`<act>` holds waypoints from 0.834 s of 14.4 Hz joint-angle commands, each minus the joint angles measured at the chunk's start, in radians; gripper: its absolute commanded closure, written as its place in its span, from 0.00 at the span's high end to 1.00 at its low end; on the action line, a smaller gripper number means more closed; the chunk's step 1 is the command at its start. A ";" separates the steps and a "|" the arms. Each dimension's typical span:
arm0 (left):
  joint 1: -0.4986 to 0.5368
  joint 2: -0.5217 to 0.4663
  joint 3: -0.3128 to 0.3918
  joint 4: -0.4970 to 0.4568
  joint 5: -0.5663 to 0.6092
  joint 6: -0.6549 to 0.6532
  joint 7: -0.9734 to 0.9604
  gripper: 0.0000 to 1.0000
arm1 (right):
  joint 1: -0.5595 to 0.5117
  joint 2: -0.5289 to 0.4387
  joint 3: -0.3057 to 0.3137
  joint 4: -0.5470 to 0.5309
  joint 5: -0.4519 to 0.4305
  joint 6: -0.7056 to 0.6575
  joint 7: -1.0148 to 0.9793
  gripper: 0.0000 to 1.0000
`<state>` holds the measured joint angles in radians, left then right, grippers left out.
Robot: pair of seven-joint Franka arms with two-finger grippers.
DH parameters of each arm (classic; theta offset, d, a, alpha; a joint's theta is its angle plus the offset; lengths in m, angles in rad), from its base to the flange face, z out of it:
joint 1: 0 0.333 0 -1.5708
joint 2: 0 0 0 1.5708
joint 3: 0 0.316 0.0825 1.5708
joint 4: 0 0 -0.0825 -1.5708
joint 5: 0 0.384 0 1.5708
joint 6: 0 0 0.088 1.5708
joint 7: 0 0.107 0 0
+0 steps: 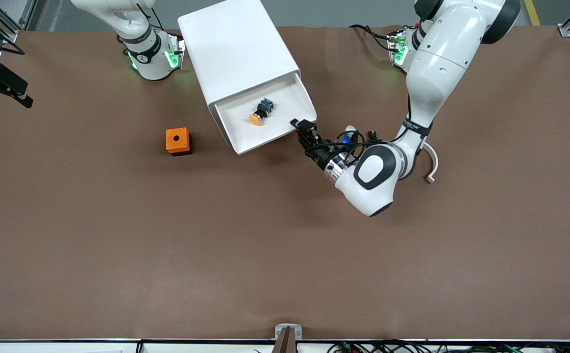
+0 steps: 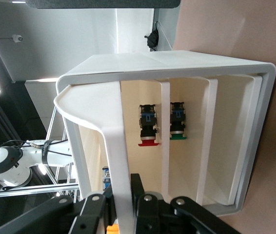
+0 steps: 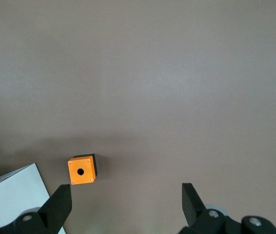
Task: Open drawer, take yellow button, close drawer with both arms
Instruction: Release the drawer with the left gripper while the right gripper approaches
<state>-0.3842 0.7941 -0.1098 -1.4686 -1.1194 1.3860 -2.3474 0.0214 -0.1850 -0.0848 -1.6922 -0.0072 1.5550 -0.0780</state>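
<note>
Button (image 1: 260, 114), orange-capped, black-bodied, blue-ended, lies in pulled-out white drawer (image 1: 285, 131).

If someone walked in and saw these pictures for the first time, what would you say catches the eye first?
Most striking is the white boxy cabinet with its topmost shallow white drawer pulled out, the tiny orange-capped push button lying in it. The left arm's black two-finger hand is shut on the drawer's front rim. An orange square box with a hole sits on the brown table toward the right arm's end, under the right hand, which hangs open.
</note>
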 commanded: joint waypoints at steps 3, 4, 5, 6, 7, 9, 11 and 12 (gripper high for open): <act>0.022 -0.015 0.015 -0.012 0.001 -0.010 0.019 0.16 | 0.008 0.013 0.000 0.011 -0.010 0.002 -0.008 1.00; 0.024 -0.015 0.016 -0.012 0.001 -0.010 0.019 0.18 | 0.009 0.015 0.000 0.015 -0.010 -0.001 -0.008 1.00; 0.024 -0.015 0.016 -0.012 0.001 -0.010 0.020 0.19 | 0.008 0.021 0.000 0.017 -0.010 -0.004 -0.011 1.00; 0.024 -0.015 0.016 -0.012 0.003 -0.010 0.019 0.24 | 0.003 0.025 -0.001 0.019 -0.004 -0.003 -0.005 1.00; 0.024 -0.016 0.016 -0.012 0.001 -0.010 0.019 0.43 | -0.001 0.035 -0.001 0.022 0.003 -0.006 -0.003 1.00; 0.025 -0.019 0.016 -0.012 0.003 -0.010 0.020 0.82 | -0.006 0.073 -0.003 0.025 -0.010 0.003 -0.008 1.00; 0.042 -0.024 0.016 -0.010 0.030 -0.009 0.046 1.00 | -0.011 0.134 -0.004 0.035 -0.010 0.019 -0.008 1.00; 0.059 -0.024 0.015 0.013 0.047 -0.009 0.080 1.00 | -0.014 0.142 -0.004 0.040 -0.013 0.033 -0.009 1.00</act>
<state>-0.3550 0.7924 -0.0966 -1.4658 -1.1078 1.3845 -2.3129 0.0185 -0.0935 -0.0905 -1.6911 -0.0074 1.5772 -0.0787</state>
